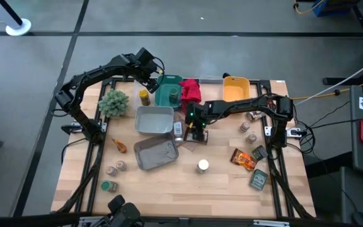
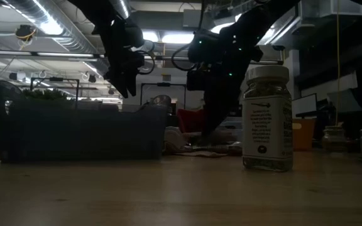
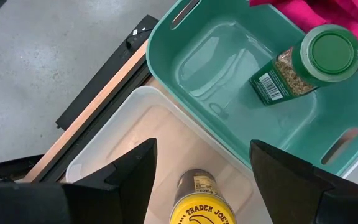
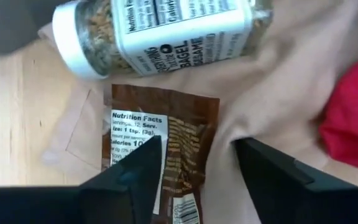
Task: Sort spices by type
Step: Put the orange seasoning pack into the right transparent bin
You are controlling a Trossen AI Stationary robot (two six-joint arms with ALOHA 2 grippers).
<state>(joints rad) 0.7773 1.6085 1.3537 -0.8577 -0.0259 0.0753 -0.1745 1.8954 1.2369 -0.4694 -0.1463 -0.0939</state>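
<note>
- While my right hand [image 4: 194, 180] hung low over the middle of the wooden tabletop [image 1: 169, 189], its fingers [image 4: 129, 180] stood spread with nothing between them.
- Just past those fingers lay a brown spice packet [image 4: 160, 143], flat on tan paper [image 4: 272, 93], its nutrition label facing up.
- Beside the packet, a white-lidded bagel seasoning jar [image 4: 166, 31] lay on its side on the same paper.
- My left hand [image 3: 197, 168] hovered at the far side of the tabletop, above a clear bin [image 3: 160, 130], its fingers [image 3: 123, 180] spread wide and empty.
- Under it stood a yellow-lidded jar [image 3: 197, 202] inside that clear bin.
- Next to the clear bin, a teal bin [image 3: 185, 37] held a green-lidded jar [image 3: 303, 65] standing upright.
- From above, a red cloth [image 1: 190, 89] lay between the teal bin and an orange bin [image 1: 235, 88] at the far edge.
- Two grey bins [image 1: 154, 120] sat mid-table, with a bushy green plant [image 1: 113, 102] to their left.
- A white-lidded jar [image 1: 203, 166] stood upright alone toward the near side of the tabletop.
- On my right side were an orange-brown packet [image 1: 243, 158], a dark green packet [image 1: 259, 180] and a few small jars [image 1: 249, 129].
- Near my left front corner stood more small jars [image 1: 112, 169], one with a green lid [image 1: 107, 186].
</note>
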